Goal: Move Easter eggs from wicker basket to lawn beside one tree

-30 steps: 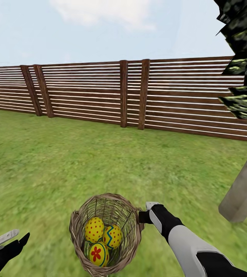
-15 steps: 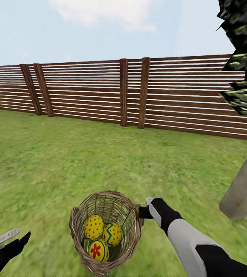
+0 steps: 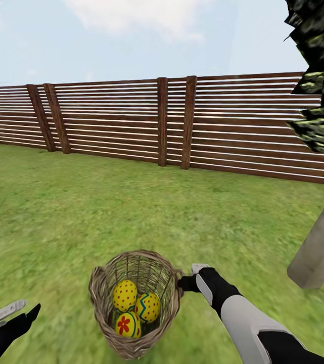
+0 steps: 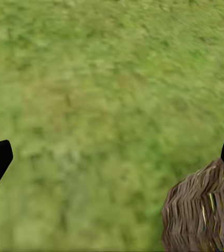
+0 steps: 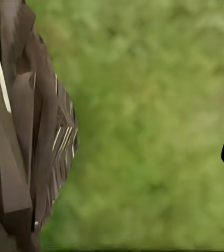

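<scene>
The wicker basket (image 3: 134, 303) stands on the lawn (image 3: 106, 212), near the robot and about in the middle, with the red-dotted egg (image 3: 125, 296), the zigzag egg (image 3: 147, 307) and the flower egg (image 3: 128, 324) inside. The right gripper (image 3: 186, 282) is at the basket's right rim but is wide open and does not pinch it. The left gripper (image 3: 11, 316) hangs open, well apart on the left. The tree trunk (image 3: 319, 242) stands to the right, so the right arm is nearer.
</scene>
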Robot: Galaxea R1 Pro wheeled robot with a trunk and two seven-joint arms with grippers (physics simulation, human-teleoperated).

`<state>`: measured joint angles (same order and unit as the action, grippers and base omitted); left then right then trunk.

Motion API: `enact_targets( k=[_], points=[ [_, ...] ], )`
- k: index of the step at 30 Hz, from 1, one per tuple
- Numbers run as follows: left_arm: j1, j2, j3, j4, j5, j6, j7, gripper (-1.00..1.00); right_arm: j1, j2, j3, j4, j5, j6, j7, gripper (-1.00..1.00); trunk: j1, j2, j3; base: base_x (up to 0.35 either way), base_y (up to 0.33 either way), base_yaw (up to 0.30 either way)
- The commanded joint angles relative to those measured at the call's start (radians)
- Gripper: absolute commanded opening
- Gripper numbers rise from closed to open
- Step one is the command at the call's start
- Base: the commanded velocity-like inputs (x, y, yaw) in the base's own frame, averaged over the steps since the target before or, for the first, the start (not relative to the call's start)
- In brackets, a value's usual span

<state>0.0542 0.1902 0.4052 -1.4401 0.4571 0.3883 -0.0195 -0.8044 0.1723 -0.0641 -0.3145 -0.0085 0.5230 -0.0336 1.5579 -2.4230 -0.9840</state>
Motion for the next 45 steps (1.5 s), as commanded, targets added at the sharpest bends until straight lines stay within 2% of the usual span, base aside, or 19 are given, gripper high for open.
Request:
enact_targets(
  k=[1,16,22,45],
  points=[
    [0.000,0.000,0.001,-0.002,0.006,0.006,-0.002,1.00,0.001,0.001,-0.005,0.010,-0.001,0.004,-0.003,1.00,-0.004,0.007,0.002,0.000,0.000,0.000],
    [0.000,0.000,0.001,-0.003,0.006,0.006,-0.001,1.00,0.001,0.002,-0.005,0.009,-0.010,-0.026,0.018,1.00,-0.061,0.112,0.049,0.000,0.000,0.000],
    [0.000,0.000,0.001,-0.003,0.006,0.006,-0.001,1.00,0.001,0.002,-0.006,0.009,-0.010,-0.028,0.086,1.00,-0.084,0.154,0.068,0.000,0.000,0.000],
    [0.000,0.000,0.001,-0.003,0.006,0.006,0.000,1.00,0.001,-0.002,-0.017,-0.004,-0.009,-0.029,0.092,1.00,-0.173,0.315,0.140,0.000,0.000,0.000]
  ],
)
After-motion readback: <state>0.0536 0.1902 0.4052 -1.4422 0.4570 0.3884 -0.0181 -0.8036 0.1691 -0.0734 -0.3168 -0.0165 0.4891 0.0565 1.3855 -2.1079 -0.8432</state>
